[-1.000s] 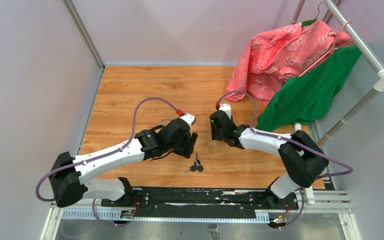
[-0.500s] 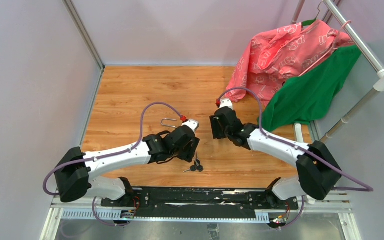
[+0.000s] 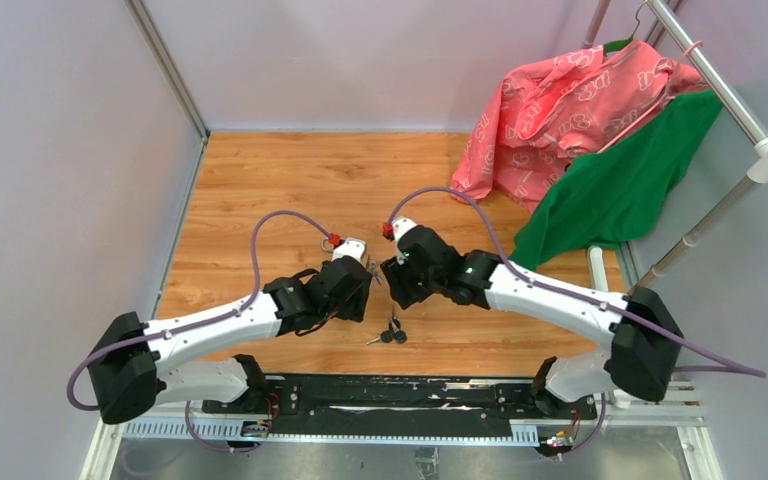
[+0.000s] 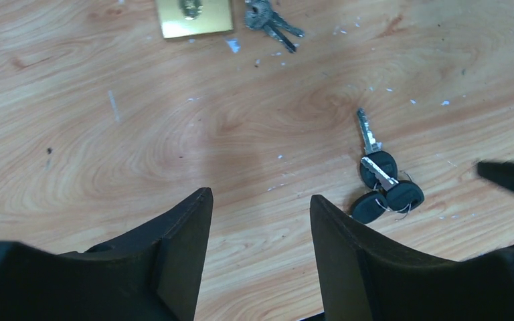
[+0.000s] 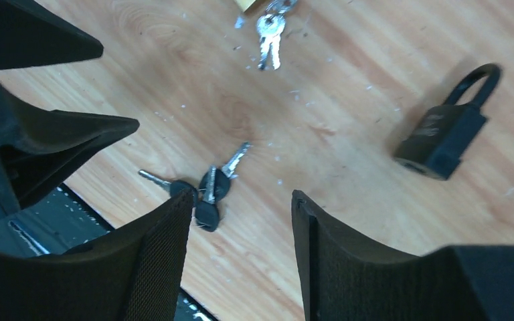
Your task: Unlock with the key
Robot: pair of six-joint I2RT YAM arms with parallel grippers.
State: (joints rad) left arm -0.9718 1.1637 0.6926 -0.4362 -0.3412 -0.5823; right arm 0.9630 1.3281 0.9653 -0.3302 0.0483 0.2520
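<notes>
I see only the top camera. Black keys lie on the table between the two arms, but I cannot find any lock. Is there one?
Observer: Yes. The right wrist camera shows a black padlock lying on the table, apart from the black keys.
Operator: Is it the only lock?
Observer: No. The left wrist camera shows a brass padlock at its top edge, with silver keys beside it.
Operator: Does a claw hold something?
Observer: No. The left claw and the right claw are both open and empty.
</notes>
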